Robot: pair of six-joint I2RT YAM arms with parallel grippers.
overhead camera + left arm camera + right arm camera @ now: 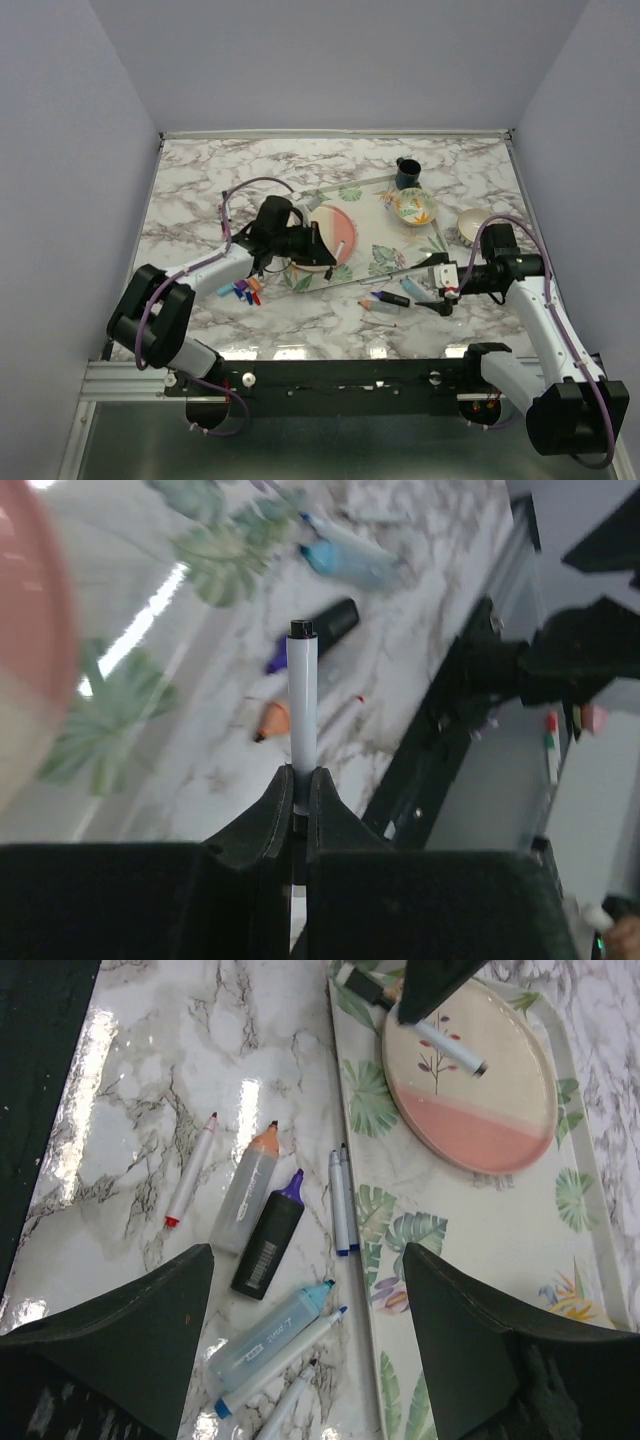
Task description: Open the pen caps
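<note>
Left hand (302, 776) grips a white pen (302, 700) near its middle; the empty, wide-open right hand (440, 290) lies at its 4 o'clock.

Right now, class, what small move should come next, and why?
Probably bring the open right gripper to the black end of the white pen: the left gripper pinches its barrel over the plate, and that end looks capped.

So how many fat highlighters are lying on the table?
3, all on the marble beside the tray: orange-tipped highlighter, black purple-tipped highlighter, light-blue highlighter. Others may be hidden by the arms.
</note>
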